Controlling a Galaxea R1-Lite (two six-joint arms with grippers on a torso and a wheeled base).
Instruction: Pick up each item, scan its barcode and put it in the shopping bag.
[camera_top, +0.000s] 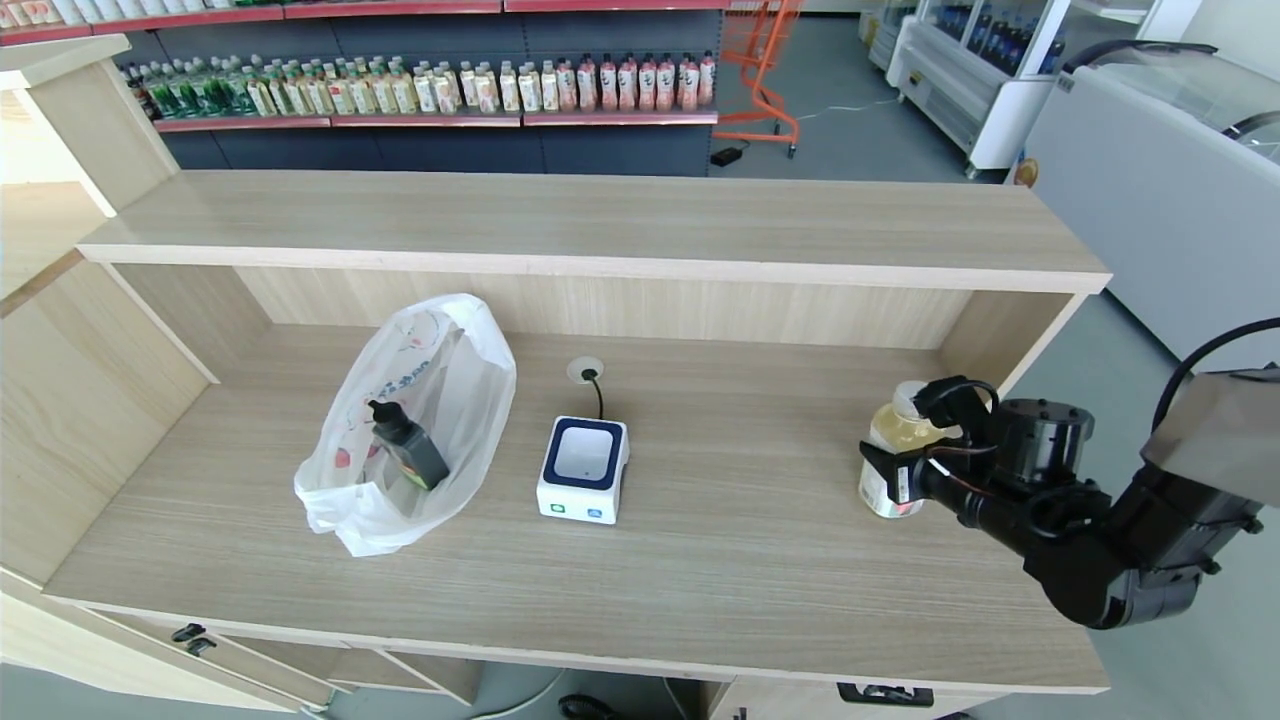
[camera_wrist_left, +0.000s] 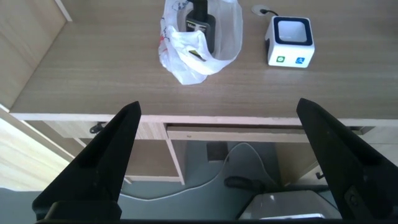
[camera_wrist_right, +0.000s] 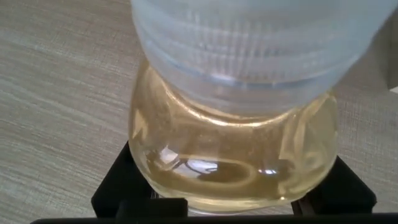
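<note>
Standing on counter (camera_top: 720, 520), bottle (camera_top: 892, 432) clasped in right pincer (camera_top: 893, 478).

The counter (camera_top: 760, 540) is matt wood grain, the shopping bag (camera_top: 470, 380) thin glossy plastic, the bottle (camera_top: 895, 432) clear plastic.

Matte black arm (camera_top: 1090, 540), looped black cables (camera_top: 1200, 360)

A wide gap on the table (camera_top: 750, 500) separates scanner (camera_top: 583, 468), centre, from bottle (camera_top: 890, 432), right; bag (camera_top: 410, 420) blocks centre-left.
</note>
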